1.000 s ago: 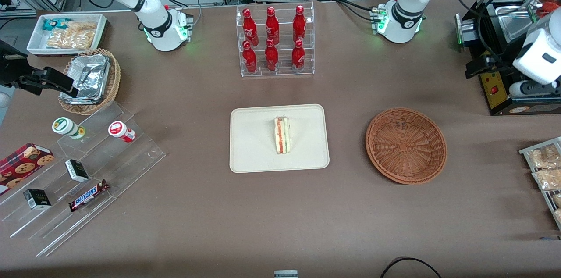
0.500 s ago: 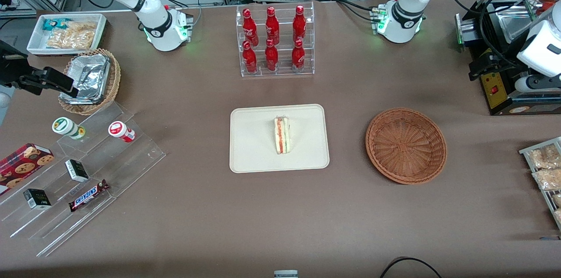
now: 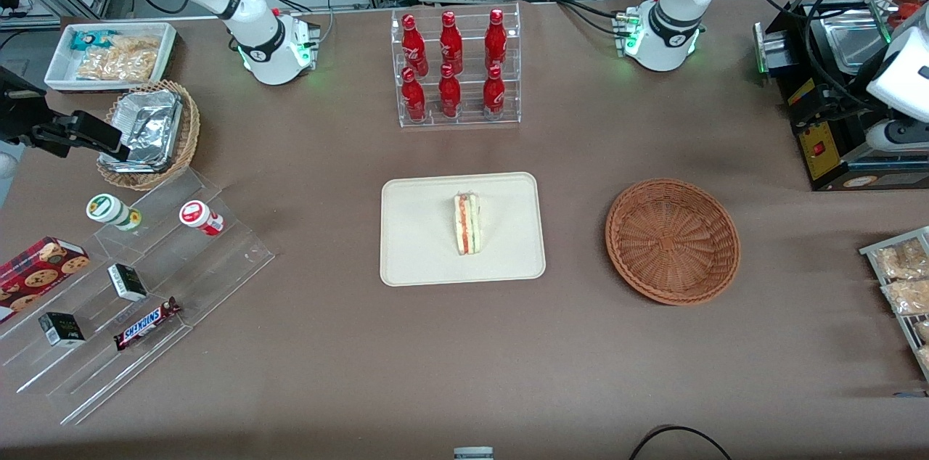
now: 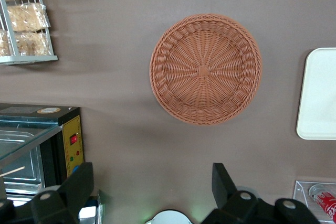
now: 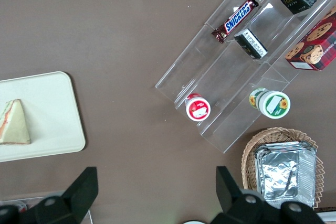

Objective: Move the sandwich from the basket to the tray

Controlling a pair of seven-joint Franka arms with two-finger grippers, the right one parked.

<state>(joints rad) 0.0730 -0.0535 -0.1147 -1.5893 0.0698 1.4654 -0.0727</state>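
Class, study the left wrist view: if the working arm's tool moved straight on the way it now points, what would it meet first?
Probably bare table beside the empty basket. The open tool hangs high, pointing down, at the working arm's end of the table, with nothing in its line.

Sandwich (image 3: pixel 468 223) lies on its side on the tray (image 3: pixel 421 242); basket (image 3: pixel 672 240) beside it.

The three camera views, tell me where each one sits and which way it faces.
Front view: above the table's near edge, facing both arm bases; sandwich lies on tray, basket beside.
Left wrist view: on the working arm, looking down at the basket; its open pincer shows, raised over the table by the toaster oven.
Right wrist view: parked arm, looking down on snack shelves.
Shared: all three show the tray.
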